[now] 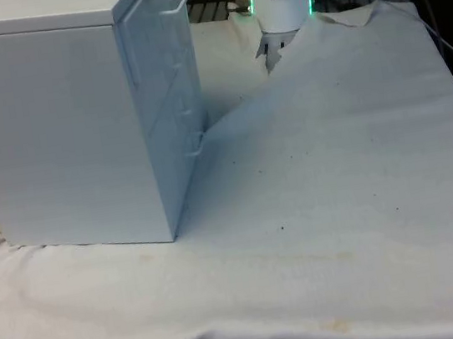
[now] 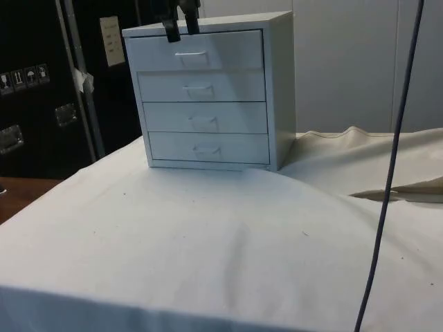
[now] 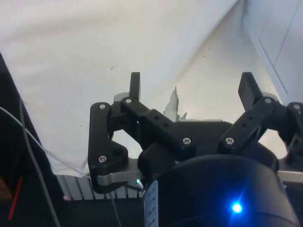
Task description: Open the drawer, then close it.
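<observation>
A white chest of drawers point(image 2: 208, 90) with four stacked drawers stands on the cloth, and each drawer front has a small handle. The top drawer point(image 2: 197, 52) and the ones under it look shut. My gripper point(image 2: 181, 25) hangs in front of the chest's top edge, above the top drawer's handle point(image 2: 192, 59) and slightly to one side, touching nothing. In the wrist view my gripper point(image 3: 191, 87) is open, its two black fingers point(image 3: 135, 85) wide apart with only cloth beneath. The chest point(image 1: 60, 125) stands at the front view's left, its handles point(image 1: 175, 8) facing right.
The white cloth point(image 1: 335, 163) covers the table and bunches into folds beside the chest point(image 2: 360, 138). A dark cable point(image 2: 387, 173) hangs across the side view. The arm's white base point(image 1: 281, 1) stands at the table's far end.
</observation>
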Controlling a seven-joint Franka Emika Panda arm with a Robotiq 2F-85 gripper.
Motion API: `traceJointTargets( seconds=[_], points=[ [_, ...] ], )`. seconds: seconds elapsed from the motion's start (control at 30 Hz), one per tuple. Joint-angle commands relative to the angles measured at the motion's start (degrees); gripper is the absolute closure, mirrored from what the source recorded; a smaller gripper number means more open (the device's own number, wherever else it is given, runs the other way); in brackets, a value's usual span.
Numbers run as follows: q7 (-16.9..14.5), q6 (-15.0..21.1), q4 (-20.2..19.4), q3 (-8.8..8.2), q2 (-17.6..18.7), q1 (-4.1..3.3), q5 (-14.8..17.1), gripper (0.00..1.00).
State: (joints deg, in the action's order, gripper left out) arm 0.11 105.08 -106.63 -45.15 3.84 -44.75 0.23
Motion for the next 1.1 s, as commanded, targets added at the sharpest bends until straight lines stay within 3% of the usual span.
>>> traceJointTargets(
  seconds=[0.0,0.4,0.67,0.7,0.93,0.97,1.07],
  points=[
    [-0.4,-1.0,0.8,-0.06,1.0,0.23,0.5,0.00],
    [-0.1,0.5,1.1,-0.17,2.1,0.17,0.0,0.00],
    [0.1,4.5,0.1,-0.23,2.4,0.11,0.1,0.00],
    [-0.1,3.2,0.7,-0.23,2.9,0.23,0.1,0.00],
    [0.3,8.6,-2.5,-0.06,1.0,-0.11,-0.8,0.00],
    [-0.1,7.0,-1.8,-0.06,1.7,0.17,-0.1,0.00],
    [0.2,10.8,-4.0,0.17,0.3,-0.06,-1.3,0.00]
  ],
)
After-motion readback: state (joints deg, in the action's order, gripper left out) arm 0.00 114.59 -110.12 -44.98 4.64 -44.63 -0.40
